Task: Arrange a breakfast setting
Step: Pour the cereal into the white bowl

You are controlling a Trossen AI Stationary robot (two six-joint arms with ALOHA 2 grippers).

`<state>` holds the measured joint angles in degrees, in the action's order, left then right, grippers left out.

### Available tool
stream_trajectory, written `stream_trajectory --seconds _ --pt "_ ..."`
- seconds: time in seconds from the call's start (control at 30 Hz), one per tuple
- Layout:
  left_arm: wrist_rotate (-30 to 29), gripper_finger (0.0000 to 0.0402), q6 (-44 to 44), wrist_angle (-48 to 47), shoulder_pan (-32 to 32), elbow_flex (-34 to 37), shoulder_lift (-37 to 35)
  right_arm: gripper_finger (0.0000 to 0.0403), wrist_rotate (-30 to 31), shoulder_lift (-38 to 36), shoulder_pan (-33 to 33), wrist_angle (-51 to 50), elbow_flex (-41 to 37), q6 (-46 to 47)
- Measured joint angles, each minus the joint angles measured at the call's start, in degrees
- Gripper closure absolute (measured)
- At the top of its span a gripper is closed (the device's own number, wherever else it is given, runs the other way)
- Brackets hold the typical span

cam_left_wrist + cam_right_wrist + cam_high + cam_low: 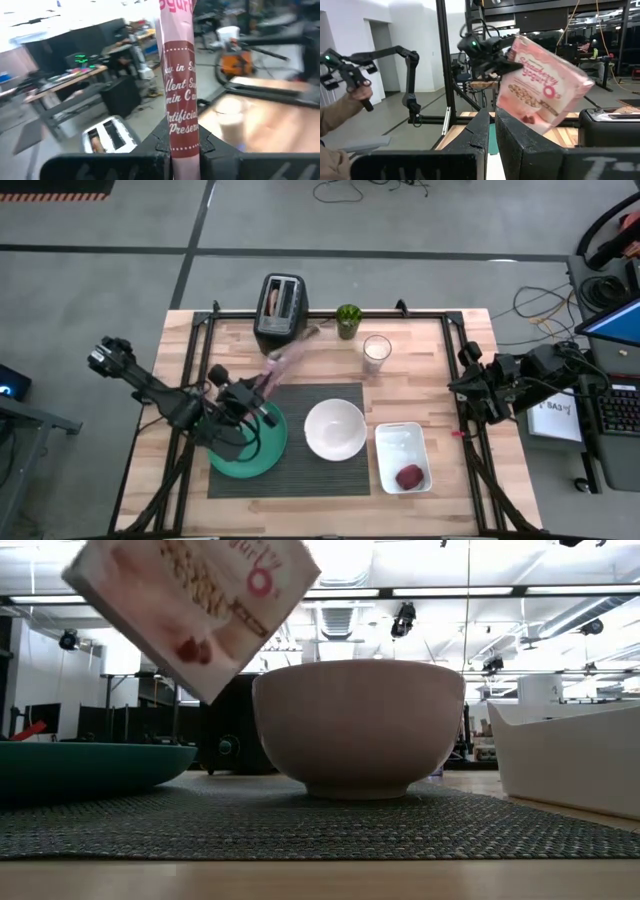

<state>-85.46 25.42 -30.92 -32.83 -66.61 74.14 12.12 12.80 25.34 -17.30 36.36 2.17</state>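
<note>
The pink cereal box (288, 358) hangs in the air over the back left of the table, between the black toaster (280, 308) and the round green plate (250, 445). My left gripper (260, 382) is shut on it. The dark ribbed placemat (290, 442) carries the plate, and the white bowl (335, 430) stands on its base on the mat. To the mat's right rests the white rectangular dish (402, 450). The milk glass (376, 352) stands behind the mat. My right gripper (492, 132) waits shut at the table's right edge, holding nothing. My left gripper pinches the cereal box between its two fingers (209, 147), one on each broad face, at the box's end nearest the arm (182, 137). The fingers come level from the table's left. The box is lifted clear and tilted, its free end (305, 338) toward the toaster.
A small green plant pot (348, 320) stands beside the toaster at the far edge. A dark red thing (410, 477) lies in the white dish. In the right wrist view a person's hand (355, 97) holds a control arm beyond the table's left side.
</note>
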Motion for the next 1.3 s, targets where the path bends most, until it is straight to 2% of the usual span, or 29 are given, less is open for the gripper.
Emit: stream_trajectory --seconds 0.13,0.3,0.53,0.73,0.97,1.13,1.3 --pt "-3.86 0.0401 10.36 0.17 2.12 6.27 -1.01 0.0380 0.00 0.00 0.00 0.02 0.00 -0.68" --pt "-4.50 0.0401 20.47 0.30 4.87 12.50 -0.93 0.0380 0.09 0.00 0.00 0.02 0.00 -1.44" --pt "-3.52 0.0401 28.80 0.81 9.72 14.40 0.34 0.0380 4.71 0.00 -0.03 0.02 0.00 -1.58" --pt "-0.45 0.0402 22.15 1.42 12.44 12.07 1.93 0.0380 5.97 0.08 -0.04 0.00 -0.02 -2.07" --pt "-0.11 0.0402 13.49 1.51 14.52 9.31 2.33 0.0380 5.99 0.09 -0.04 0.00 -0.02 -2.21" --pt "3.85 0.0402 13.97 1.32 15.12 9.97 2.78 0.0380 6.00 0.11 -0.04 0.01 -0.03 -2.06" --pt "4.16 0.0401 14.29 0.88 15.10 10.51 4.33 0.0380 5.99 0.11 -0.02 0.00 -0.04 -2.01"
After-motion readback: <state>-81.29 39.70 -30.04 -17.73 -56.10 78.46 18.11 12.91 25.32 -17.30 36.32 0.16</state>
